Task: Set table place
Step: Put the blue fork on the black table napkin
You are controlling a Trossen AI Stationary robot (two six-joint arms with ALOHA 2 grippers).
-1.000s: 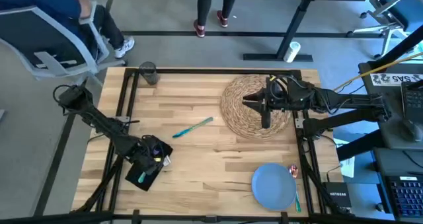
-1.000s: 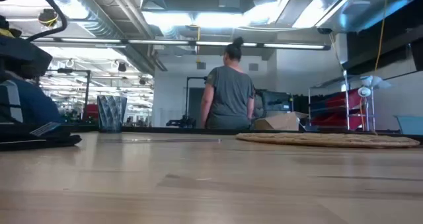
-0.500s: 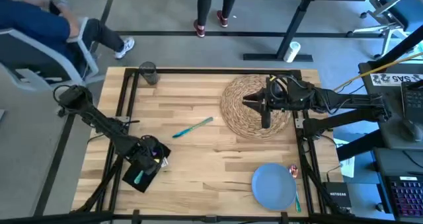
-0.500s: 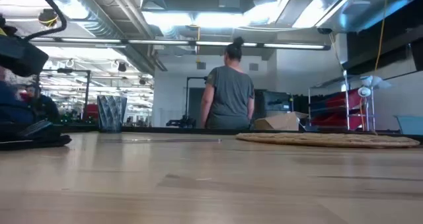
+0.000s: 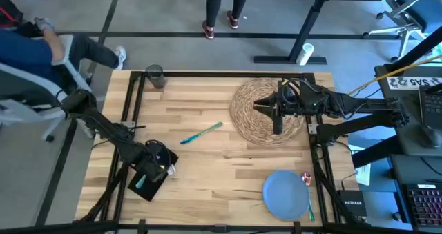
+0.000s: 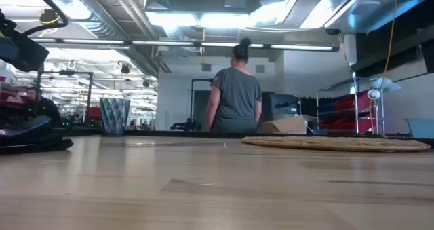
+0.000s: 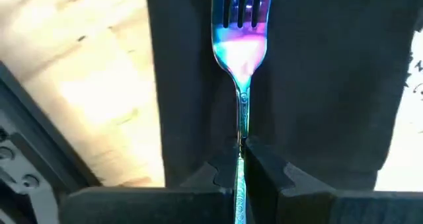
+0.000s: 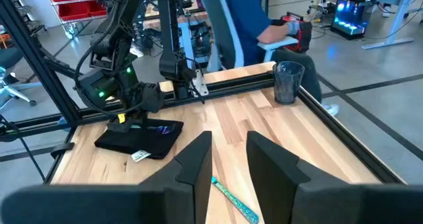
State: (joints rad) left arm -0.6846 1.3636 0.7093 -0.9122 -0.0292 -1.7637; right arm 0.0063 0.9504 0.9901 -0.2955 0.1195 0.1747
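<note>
A black napkin (image 5: 156, 185) lies on the table's (image 5: 228, 168) near left part. Over it is an iridescent teal fork (image 7: 241, 45), its tines pointing toward the near left corner, and my left gripper (image 7: 241, 161) is shut on its handle. The round woven placemat (image 5: 250, 108) lies flat at the far right. My right gripper (image 5: 277, 127) hovers open above it, holding nothing. A blue plate (image 5: 285, 195) lies at the near right, and a grey glass (image 5: 155, 76) stands at the far left corner. My left gripper pinches the fork's thin handle (image 7: 242, 141) between its two fingers, which lie along the fork. They slant down from the far right. The fork's head stretches out over the napkin (image 7: 317, 85); whether it rests on the cloth I cannot tell.
A second teal piece of cutlery (image 5: 202, 132) lies loose mid-table. A teal-handled (image 5: 306, 179) spoon lies by the plate's right rim. A person sits in a chair beyond the far left corner, and another stands past the far edge.
My left gripper has gone a little toward the table's left edge with the fork. The napkin under it has slid the same way. The seated person has shifted in the chair.
</note>
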